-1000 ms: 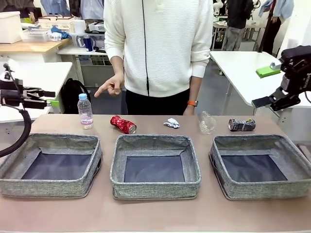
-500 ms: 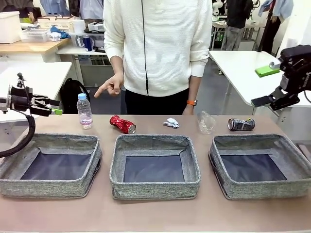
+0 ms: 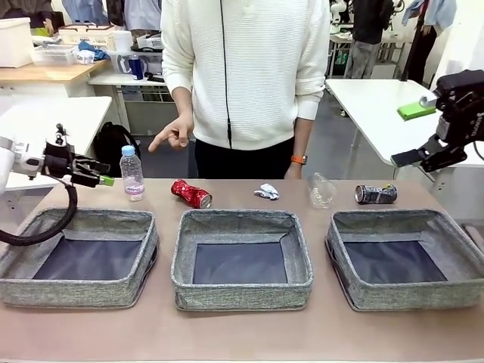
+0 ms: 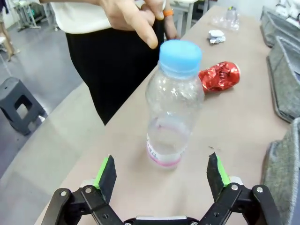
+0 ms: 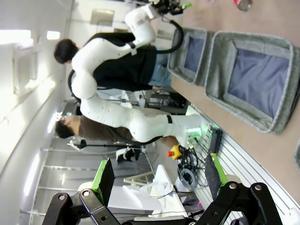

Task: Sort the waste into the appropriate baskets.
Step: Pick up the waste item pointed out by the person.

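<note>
Five pieces of waste, and every one of them lay on the table (image 3: 242, 333), none in a basket. The clear bottle with pink label and blue cap (image 3: 132, 173) stood upright beyond the middle basket (image 3: 242, 293), off past its far-left corner. The red can (image 3: 190, 193), crumpled, lay on its side just behind that same corner. The small white paper wad (image 3: 266, 192) sat just behind the middle basket's far wall. The clear label-less bottle (image 3: 322, 190) lay past its far-right corner, and the dark blue can (image 3: 376, 194) lay farther right again.

The middle basket showed a bare dark bottom, and so did the left basket (image 3: 83, 291) and the right basket (image 3: 408, 295) flanking it.

The left gripper (image 3: 103, 173) hung farther left of the middle basket than the capped bottle, its jaws spread wide. In its wrist view the bottle stood dead ahead between the green pads, not touched. The right gripper (image 3: 427, 157) hung raised, far to the middle basket's right, jaws apart and holding nothing. The person's hand (image 3: 172, 136) pointed downward, high behind the middle basket's left side.

So the sort looked barely begun: nothing binned and all five pieces left, with the capped bottle the likely first pick.
</note>
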Robot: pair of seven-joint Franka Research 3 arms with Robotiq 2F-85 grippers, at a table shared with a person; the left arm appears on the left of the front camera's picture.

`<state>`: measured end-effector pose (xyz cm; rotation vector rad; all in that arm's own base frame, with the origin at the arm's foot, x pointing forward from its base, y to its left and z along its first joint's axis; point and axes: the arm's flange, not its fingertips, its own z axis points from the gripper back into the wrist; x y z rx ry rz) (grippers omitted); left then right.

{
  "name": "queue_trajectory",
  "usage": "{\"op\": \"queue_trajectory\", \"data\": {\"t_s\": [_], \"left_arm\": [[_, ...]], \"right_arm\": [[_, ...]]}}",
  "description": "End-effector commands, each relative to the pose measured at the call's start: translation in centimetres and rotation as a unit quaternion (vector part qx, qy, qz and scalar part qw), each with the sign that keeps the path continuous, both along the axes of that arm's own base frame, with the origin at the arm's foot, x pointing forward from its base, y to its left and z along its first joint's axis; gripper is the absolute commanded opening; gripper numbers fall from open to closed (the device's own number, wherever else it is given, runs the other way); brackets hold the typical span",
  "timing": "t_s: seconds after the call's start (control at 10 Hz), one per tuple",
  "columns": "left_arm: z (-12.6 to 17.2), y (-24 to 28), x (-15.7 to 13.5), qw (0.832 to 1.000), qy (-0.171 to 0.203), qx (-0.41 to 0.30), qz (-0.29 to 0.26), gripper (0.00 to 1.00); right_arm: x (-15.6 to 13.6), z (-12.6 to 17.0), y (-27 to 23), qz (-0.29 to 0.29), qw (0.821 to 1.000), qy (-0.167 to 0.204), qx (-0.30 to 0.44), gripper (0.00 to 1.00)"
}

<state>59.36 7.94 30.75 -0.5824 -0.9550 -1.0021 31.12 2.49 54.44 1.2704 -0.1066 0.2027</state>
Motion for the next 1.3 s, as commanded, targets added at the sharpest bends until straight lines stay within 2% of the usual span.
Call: {"op": "queue_trajectory", "data": {"t_s": [0.0,0.3,0.6,1.1,1.2], "left_arm": [[0.0,-1.3,1.3,1.0,-0.016,-0.013,0.002,1.0],[-0.5,-4.1,2.0,0.999,-0.011,-0.027,-0.031,1.0],[-1.1,-5.9,2.2,0.996,-0.018,-0.074,-0.056,1.0],[-2.3,-6.2,2.3,0.99,-0.029,-0.127,-0.057,1.0],[-2.3,-6.1,2.3,0.991,-0.035,-0.119,-0.048,0.91]], "right_arm": [[0.3,0.3,0.3,0.002,1.0,-0.008,0.011,1.0],[0.3,0.3,0.3,0.002,1.0,-0.008,0.011,1.0],[0.3,0.3,0.3,0.002,1.0,-0.008,0.011,1.0],[0.3,0.3,0.3,0.002,1.0,-0.008,0.011,1.0],[0.3,0.3,0.3,0.002,1.0,-0.008,0.011,1.0]]}}
